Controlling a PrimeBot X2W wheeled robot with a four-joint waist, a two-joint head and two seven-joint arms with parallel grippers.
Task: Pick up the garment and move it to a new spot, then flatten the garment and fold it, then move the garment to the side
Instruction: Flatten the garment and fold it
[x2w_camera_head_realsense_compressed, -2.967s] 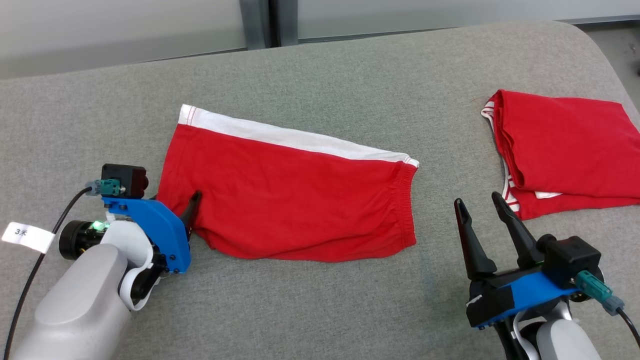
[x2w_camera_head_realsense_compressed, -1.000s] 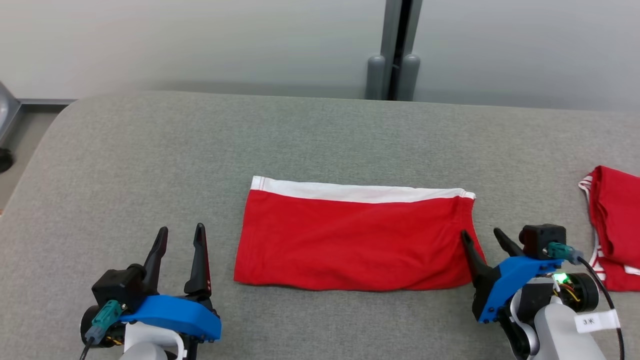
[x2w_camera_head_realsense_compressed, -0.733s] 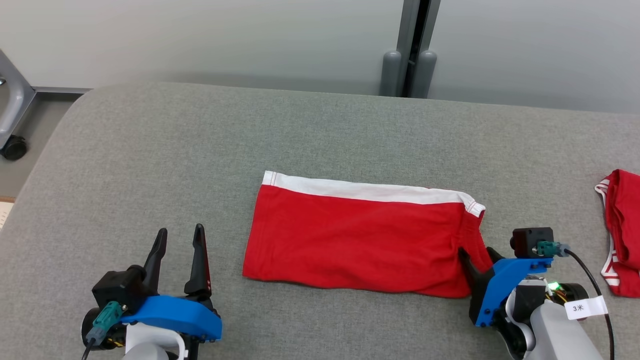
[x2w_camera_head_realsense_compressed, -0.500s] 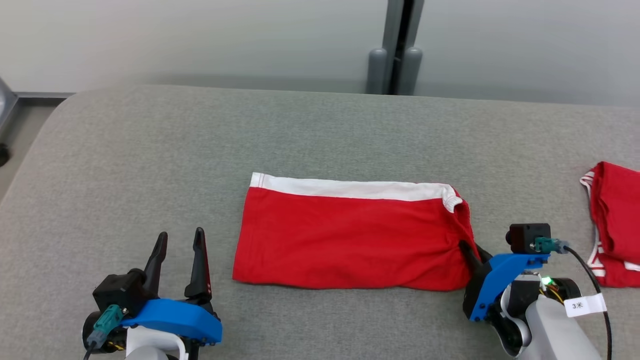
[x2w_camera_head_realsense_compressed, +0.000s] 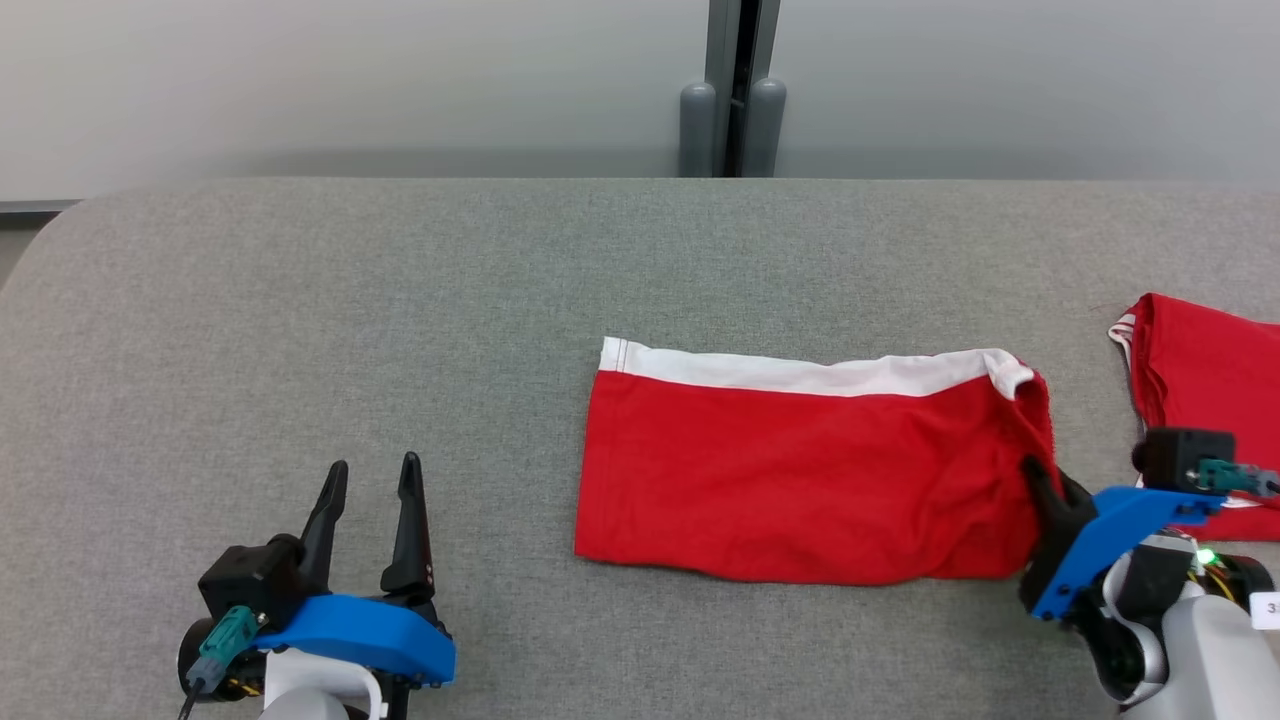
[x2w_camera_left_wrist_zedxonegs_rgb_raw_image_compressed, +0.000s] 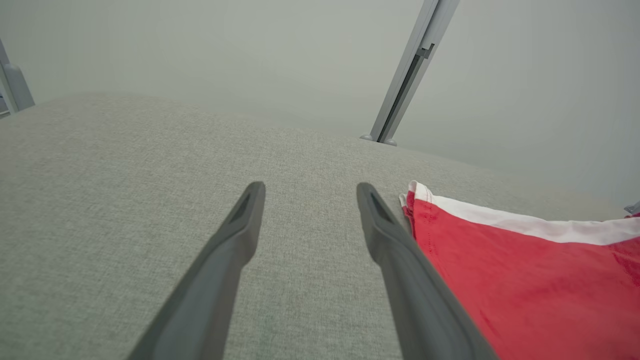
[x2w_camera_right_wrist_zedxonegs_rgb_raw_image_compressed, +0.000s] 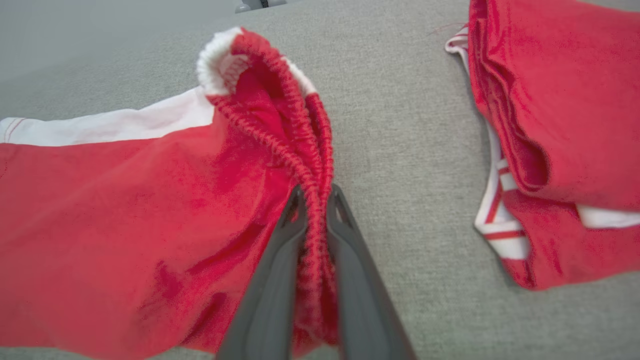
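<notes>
Cloth on cloth, all matt
Red garment (x2w_camera_head_realsense_compressed: 800, 480): soft knit w/ ribbed elastic hem; grey tabletop (x2w_camera_head_realsense_compressed: 350, 300): coarse woven fabric.

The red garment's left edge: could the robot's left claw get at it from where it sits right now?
Probably yes. The left gripper stands open just beside that edge of the garment, and nothing but bare grey table lies between them, so the way looks free.

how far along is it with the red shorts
Done: the red garment lies flat, apparently folded into a rectangle, on the grey surface. In hand: the right claw is shut on its elastic edge, that corner lifted. Remaining: folding it over once more. The left claw is open, idle.
</notes>
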